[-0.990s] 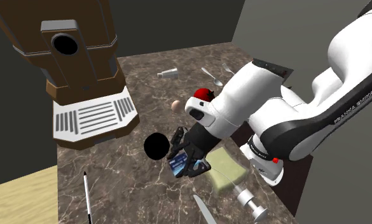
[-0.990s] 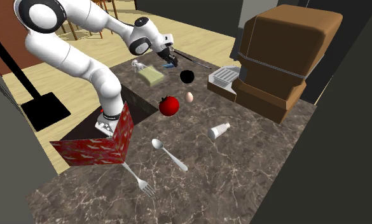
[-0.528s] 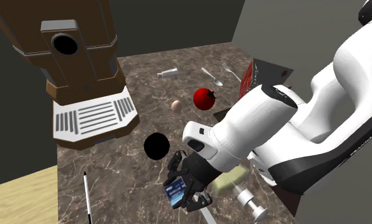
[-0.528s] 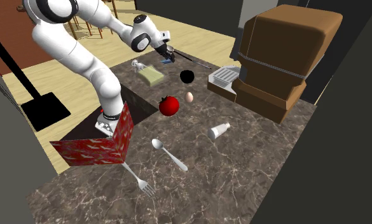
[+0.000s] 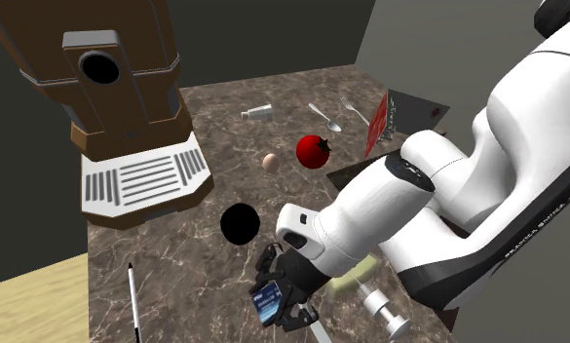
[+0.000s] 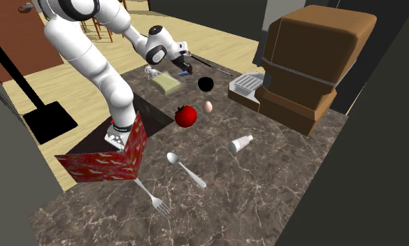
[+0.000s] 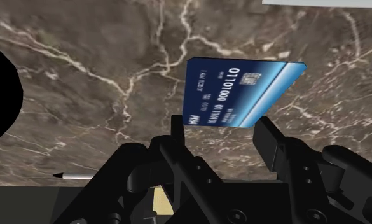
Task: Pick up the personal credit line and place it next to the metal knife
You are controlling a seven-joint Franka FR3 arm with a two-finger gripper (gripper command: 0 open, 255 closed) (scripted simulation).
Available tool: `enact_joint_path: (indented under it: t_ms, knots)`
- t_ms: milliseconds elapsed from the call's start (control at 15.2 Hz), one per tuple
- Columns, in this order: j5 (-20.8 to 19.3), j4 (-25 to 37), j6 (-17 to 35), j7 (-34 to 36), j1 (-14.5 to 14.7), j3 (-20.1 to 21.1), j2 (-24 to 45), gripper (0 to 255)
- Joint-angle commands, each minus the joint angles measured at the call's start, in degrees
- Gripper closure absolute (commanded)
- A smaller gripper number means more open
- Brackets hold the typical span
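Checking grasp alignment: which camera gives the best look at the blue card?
Wrist view: the blue card shows its printed face, digits and chip, clasped between the fingers of the pincer. Shoulder view shows it small and tilted at the pincer tip. In the second exterior view it is too small to make out.

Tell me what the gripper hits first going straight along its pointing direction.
Probably the bare brown marbled countertop; the blue credit card clasped in the gripper would touch first, though depth is unclear.
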Motion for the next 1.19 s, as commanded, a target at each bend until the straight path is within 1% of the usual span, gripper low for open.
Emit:
enact_joint_path:
  t_ms: [0, 66, 594, 660, 990, 1122]
  knots:
    - [0.4, -0.5, 2.7, -0.4, 0.8, -0.4, 2.2, 255]
    - [0.7, -0.7, 4.5, -0.7, 1.4, -0.8, 3.8, 255]
    - [0.7, -0.7, 4.5, -0.7, 1.4, -0.9, 3.8, 255]
    - [0.7, -0.7, 4.5, -0.7, 1.4, -0.9, 3.8, 0]
    - [0.7, -0.7, 4.5, -0.7, 1.4, -0.9, 3.8, 0]
    - [0.9, -2.4, -1.2, -0.1, 1.5, -0.7, -3.6, 0]
